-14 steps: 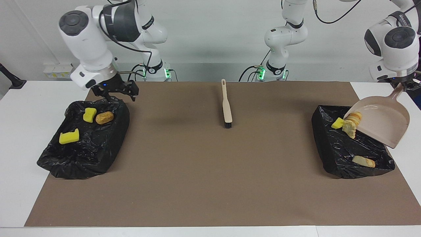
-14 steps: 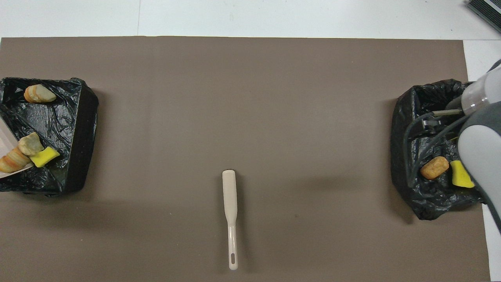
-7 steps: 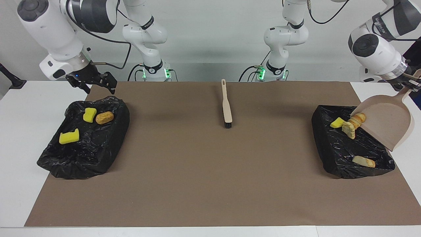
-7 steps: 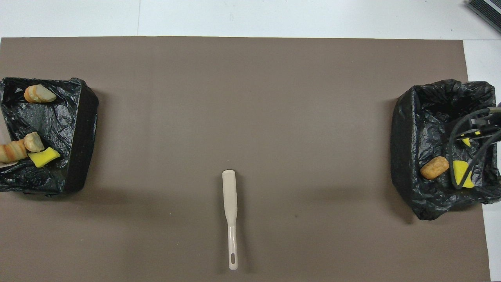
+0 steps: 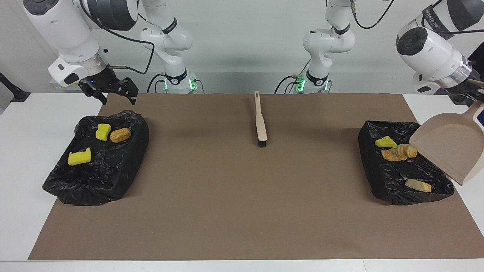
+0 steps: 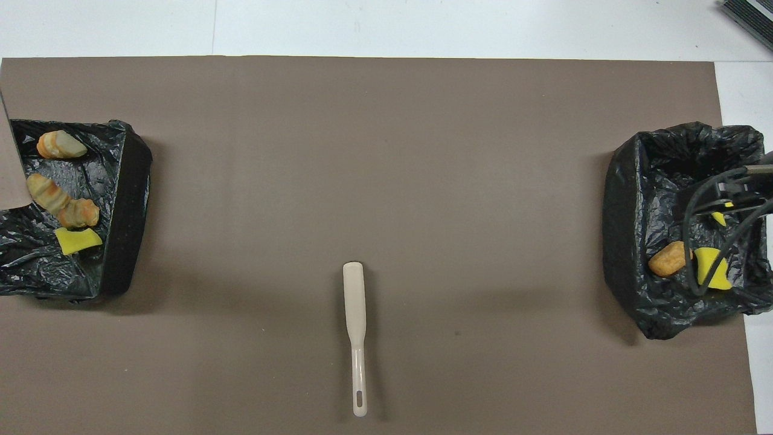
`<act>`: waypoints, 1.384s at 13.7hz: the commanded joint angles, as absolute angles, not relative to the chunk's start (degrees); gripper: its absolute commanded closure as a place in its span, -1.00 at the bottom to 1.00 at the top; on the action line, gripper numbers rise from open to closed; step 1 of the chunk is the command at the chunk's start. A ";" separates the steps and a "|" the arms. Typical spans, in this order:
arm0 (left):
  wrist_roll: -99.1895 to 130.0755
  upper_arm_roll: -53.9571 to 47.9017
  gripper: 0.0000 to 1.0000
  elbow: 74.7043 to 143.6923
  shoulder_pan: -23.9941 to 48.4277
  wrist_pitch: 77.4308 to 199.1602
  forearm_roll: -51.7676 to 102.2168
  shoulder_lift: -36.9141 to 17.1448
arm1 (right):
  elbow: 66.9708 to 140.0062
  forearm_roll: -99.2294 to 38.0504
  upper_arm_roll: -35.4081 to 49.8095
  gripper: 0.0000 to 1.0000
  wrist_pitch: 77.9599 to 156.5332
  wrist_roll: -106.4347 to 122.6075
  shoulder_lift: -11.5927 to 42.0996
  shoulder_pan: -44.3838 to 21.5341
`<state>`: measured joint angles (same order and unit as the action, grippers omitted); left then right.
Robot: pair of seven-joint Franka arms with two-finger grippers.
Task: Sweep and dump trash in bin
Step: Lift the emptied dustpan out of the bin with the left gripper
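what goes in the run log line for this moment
left hand: holds beige plastic dustpan tipped over black bag-lined bin | right hand: open, empty

The white table (image 5: 22, 151) carries a brown mat (image 5: 242, 196); on it, the brush (image 5: 260, 122) at twelve o'clock, bag-lined bins (image 5: 102, 177) (image 5: 382, 177) at nine and three.

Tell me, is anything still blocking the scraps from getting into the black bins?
Nothing visible does: the scraps already lie inside. Four sit in the bin at the left arm's end, below the tilted dustpan in the left gripper; three lie in the other bin, under the open right gripper.
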<state>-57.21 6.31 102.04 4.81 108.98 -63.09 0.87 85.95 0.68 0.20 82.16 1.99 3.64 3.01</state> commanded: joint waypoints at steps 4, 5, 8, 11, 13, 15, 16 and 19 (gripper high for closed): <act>-57.31 7.03 1.00 97.66 5.27 113.64 -53.19 -2.01 | 85.69 -0.53 0.35 -1.00 81.47 1.14 3.60 3.25; -57.04 7.03 1.00 96.17 5.45 113.38 -50.82 -2.54 | 85.69 -0.53 0.35 -1.00 81.47 1.14 3.69 3.25; -55.38 7.12 1.00 95.54 5.36 113.82 -37.30 -2.81 | 85.69 -0.53 0.35 -1.00 81.47 1.14 3.69 3.25; -44.96 6.51 1.00 96.50 7.11 112.42 -31.75 -2.20 | 85.69 -0.53 0.35 -1.00 81.47 1.14 3.69 3.25; -37.21 6.50 1.00 96.50 8.61 108.92 -25.17 -1.94 | 85.69 -0.53 0.35 -1.00 81.47 1.14 3.69 3.25; -31.67 6.50 1.00 96.68 11.24 105.31 -20.67 -1.67 | 85.69 -0.53 0.35 -1.00 81.47 1.14 3.60 3.25; -27.55 6.42 1.00 97.20 12.38 104.34 -19.09 -1.06 | 85.69 -0.53 0.35 -1.00 81.47 1.14 3.69 3.25; -21.10 6.50 1.00 100.10 18.00 104.06 -16.44 -0.35 | 85.69 -0.53 0.35 -1.00 81.47 1.14 3.69 3.25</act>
